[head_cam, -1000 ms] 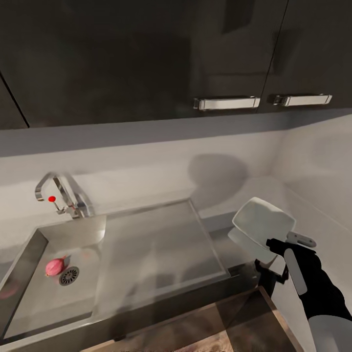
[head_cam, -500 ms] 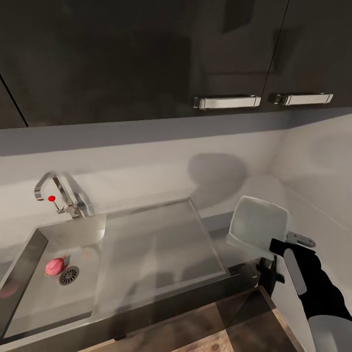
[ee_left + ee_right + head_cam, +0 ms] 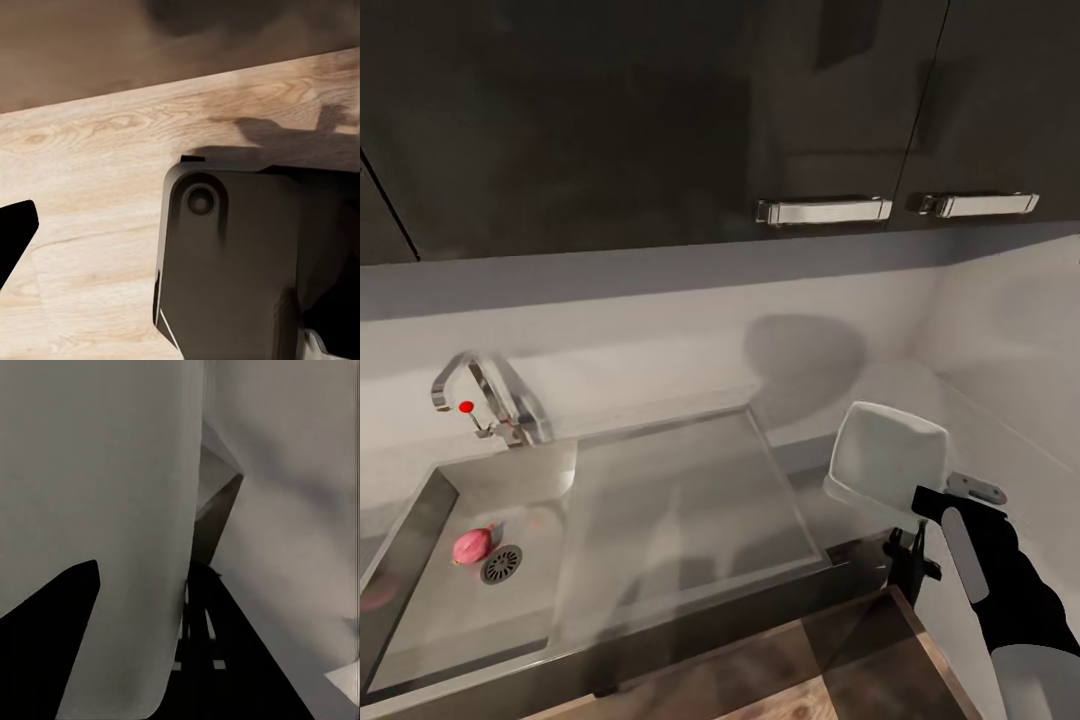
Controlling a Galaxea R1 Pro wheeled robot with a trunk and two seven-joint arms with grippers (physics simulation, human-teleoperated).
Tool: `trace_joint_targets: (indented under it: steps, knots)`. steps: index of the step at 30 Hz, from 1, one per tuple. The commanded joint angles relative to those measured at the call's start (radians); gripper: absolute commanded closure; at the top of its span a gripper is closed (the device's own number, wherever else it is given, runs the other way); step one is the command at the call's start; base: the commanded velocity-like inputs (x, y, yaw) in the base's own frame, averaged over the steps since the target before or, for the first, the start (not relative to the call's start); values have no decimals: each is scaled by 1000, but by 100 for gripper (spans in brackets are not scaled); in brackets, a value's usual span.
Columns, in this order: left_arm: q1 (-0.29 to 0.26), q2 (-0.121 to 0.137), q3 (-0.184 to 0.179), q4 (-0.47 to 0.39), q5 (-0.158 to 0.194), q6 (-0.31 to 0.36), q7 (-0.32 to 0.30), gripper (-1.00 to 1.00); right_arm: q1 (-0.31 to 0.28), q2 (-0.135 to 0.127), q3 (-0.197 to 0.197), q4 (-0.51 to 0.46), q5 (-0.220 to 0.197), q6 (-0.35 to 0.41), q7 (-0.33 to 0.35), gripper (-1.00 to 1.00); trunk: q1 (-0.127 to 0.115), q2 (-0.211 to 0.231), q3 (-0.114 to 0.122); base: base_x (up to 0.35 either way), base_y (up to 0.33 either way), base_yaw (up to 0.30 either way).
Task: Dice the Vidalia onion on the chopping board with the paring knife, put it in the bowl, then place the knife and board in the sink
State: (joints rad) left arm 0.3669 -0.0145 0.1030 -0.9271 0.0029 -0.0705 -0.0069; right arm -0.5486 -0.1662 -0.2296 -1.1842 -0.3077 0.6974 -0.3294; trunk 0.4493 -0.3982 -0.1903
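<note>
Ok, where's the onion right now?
In the head view, the Vidalia onion lies at lower left on the sink floor, just beside the round drain.

Bowl (image 3: pixel 888 455): held by right gripper (image 3: pixel 916 530), now tipped more upright than a second ago, rim raised, its reflection on the countertop (image 3: pixel 810 470) still partly visible. Arm slightly lower.

The head camera looks down over the sink (image 3: pixel 470 560) and bowl (image 3: pixel 885 455); the right wrist camera presses close against that bowl (image 3: pixel 97 510); the left wrist camera faces the wooden floor (image 3: pixel 90 187).
</note>
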Motion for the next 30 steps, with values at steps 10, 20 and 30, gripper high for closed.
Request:
trace_joint_targets:
  steps: [10, 20, 30]
  knots:
    - [0, -1, 2, -5, 1, 0, 2, -100, -1, 1, 4, -7, -9, -56, -10, 100, 1, -2, 13, 0, 0, 0]
    - [0, -1, 3, 11, 6, 1, 7, -100, -1, 1, 7, -24, -12, -52, -16, 100, 1, -2, 29, 0, 0, 0]
    - [0, -1, 3, 41, 6, 0, 7, -100, -1, 1, 9, -53, -11, -50, -17, 100, 1, -2, 45, 0, 0, 0]
